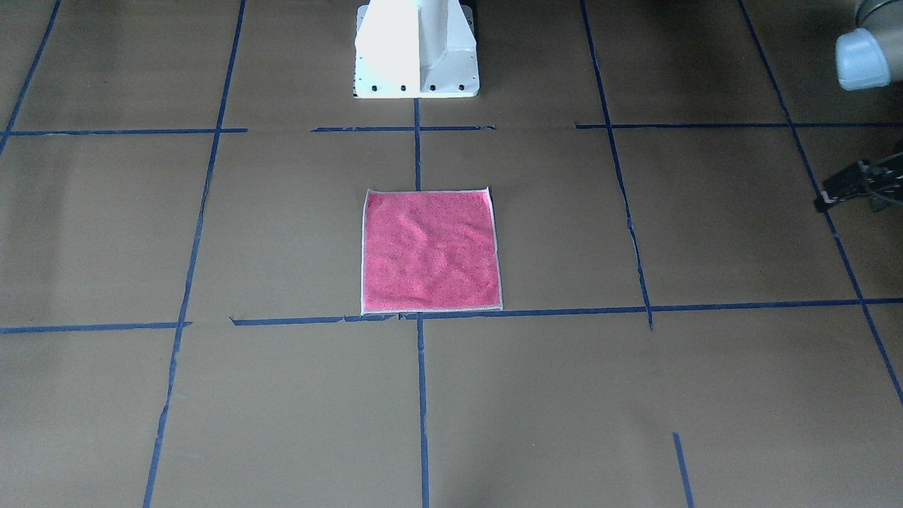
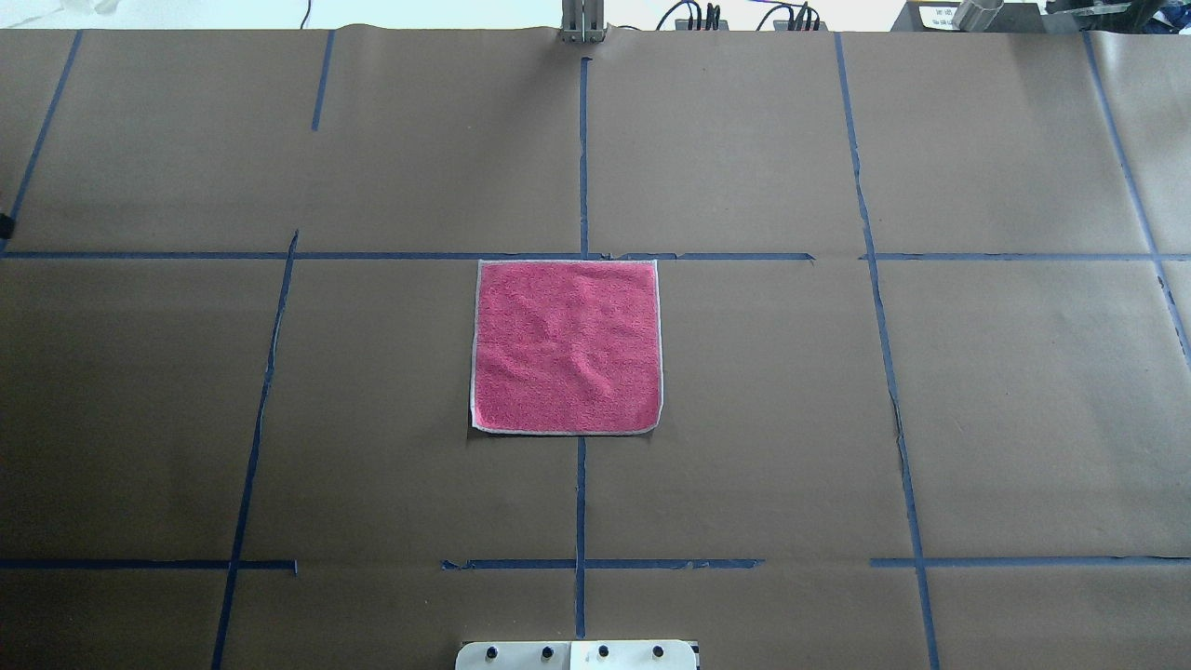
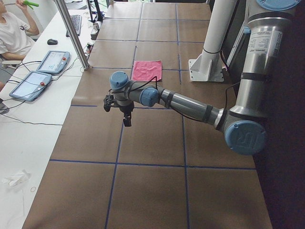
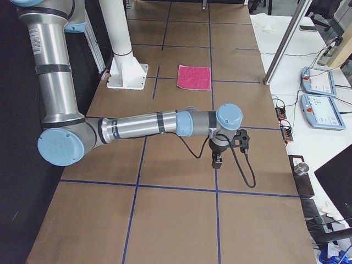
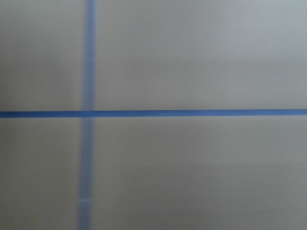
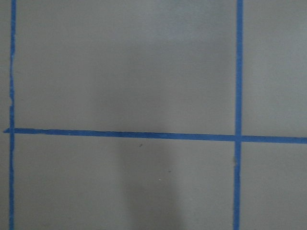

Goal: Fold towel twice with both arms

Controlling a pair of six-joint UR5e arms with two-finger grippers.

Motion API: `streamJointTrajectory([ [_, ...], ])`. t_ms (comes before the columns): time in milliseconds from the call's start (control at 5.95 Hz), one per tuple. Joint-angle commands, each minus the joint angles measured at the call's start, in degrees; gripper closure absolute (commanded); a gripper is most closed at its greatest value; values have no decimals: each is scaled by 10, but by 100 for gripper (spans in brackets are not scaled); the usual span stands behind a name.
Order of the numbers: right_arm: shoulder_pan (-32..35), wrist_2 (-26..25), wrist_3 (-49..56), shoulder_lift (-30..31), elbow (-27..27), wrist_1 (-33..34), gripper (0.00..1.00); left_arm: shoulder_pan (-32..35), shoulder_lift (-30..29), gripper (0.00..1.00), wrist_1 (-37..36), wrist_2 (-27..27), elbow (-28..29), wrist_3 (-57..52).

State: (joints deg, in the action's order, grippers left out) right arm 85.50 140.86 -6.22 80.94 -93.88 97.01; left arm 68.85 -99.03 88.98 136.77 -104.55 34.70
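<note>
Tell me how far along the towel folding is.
Nothing looks done: the towel lies flat and unfolded, pink face up. Nothing is in hand: the left pincer and the right pincer hang over bare table, well away from it. Grasping the towel and both folds are left.

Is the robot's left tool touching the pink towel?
Apart. The front-facing view shows the left tool far to one side, with bare brown table between it and the towel.
</note>
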Motion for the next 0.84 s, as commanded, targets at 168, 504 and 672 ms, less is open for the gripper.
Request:
streamJointTrajectory([
  [168, -109, 19, -155, -40, -13, -100, 0, -224, -161, 0, 1, -107, -10, 356],
  [504, -202, -1, -499, -61, -14, -285, 0, -330, -222, 0, 30, -211, 18, 506],
  [672, -259, -68, -618, -68, -15, -363, 0, -359, -231, 0, 97, -243, 69, 561],
])
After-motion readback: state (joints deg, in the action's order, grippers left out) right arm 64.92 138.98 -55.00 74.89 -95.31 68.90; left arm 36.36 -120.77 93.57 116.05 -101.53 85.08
